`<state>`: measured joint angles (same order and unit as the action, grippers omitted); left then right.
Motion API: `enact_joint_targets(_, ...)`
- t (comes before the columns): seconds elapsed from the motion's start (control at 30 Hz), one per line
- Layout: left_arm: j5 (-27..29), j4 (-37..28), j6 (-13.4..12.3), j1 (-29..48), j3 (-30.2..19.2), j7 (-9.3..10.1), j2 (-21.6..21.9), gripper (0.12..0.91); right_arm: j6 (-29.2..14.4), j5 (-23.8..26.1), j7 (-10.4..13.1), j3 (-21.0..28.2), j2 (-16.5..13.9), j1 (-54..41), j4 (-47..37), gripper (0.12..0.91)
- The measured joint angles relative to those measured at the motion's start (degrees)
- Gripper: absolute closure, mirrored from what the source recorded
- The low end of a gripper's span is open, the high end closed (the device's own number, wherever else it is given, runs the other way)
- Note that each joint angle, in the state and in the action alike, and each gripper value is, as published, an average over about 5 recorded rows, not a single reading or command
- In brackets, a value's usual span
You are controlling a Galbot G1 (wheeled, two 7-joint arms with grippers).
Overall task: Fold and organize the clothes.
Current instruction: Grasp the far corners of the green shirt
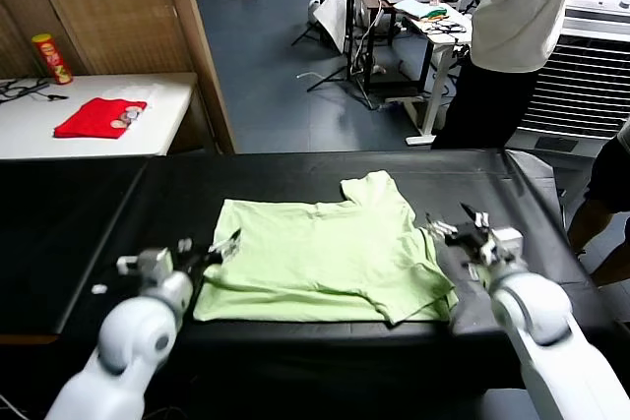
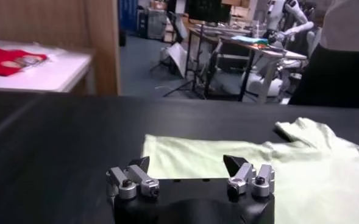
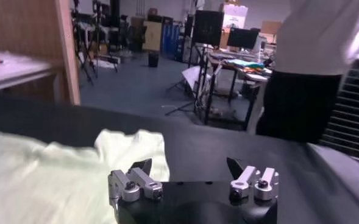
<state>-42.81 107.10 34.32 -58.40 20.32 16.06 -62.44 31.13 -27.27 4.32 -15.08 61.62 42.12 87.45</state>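
Thin, soft, floppy shirt (image 1: 325,258) flat mid-table (image 1: 89,213), likely light and easy to crumple, best pinched at edges; left claw (image 1: 209,254) at nine o'clock, right claw (image 1: 455,224) at three, both open, empty.

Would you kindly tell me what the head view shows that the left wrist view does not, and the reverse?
Only the head view shows both arms at once: the left tool open at the shirt's left edge, the right tool open off its right edge. It also shows the whole shirt, lying partly folded on the black table, and a red-and-yellow can.

Only the left wrist view shows the left tool's fingertips close up, spread apart with nothing between them, above the cloth's left edge.

Both show the shirt, the black table and the red garment on the white side table.
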Motion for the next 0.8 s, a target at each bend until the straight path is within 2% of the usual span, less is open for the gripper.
enact_joint_targets(0.2, -0.21, -11.71, 0.11, 10.07, -3.89, -1.43, -0.78, 0.232, 0.14, 0.64, -2.34, 4.46, 3.55, -8.73, -11.88, 0.227)
enact_joint_targets(0.4, 1.16, -20.46, 0.30, 15.53, -5.38, -3.36, -1.63, 0.232, 0.13, 1.62, -5.37, 6.95, 6.86, -13.15, -19.68, 0.227)
enact_joint_targets(0.6, 1.48, -25.66, 0.72, 17.41, -5.84, -5.34, -1.70, 0.232, 0.24, 2.56, -6.09, 7.59, 9.09, -13.98, -22.63, 0.227)
enact_joint_targets(0.8, 2.09, -28.39, -0.64, 18.44, -5.96, -6.34, -2.10, 0.232, 0.20, 2.98, -6.00, 7.58, 10.24, -14.15, -23.31, 0.227)
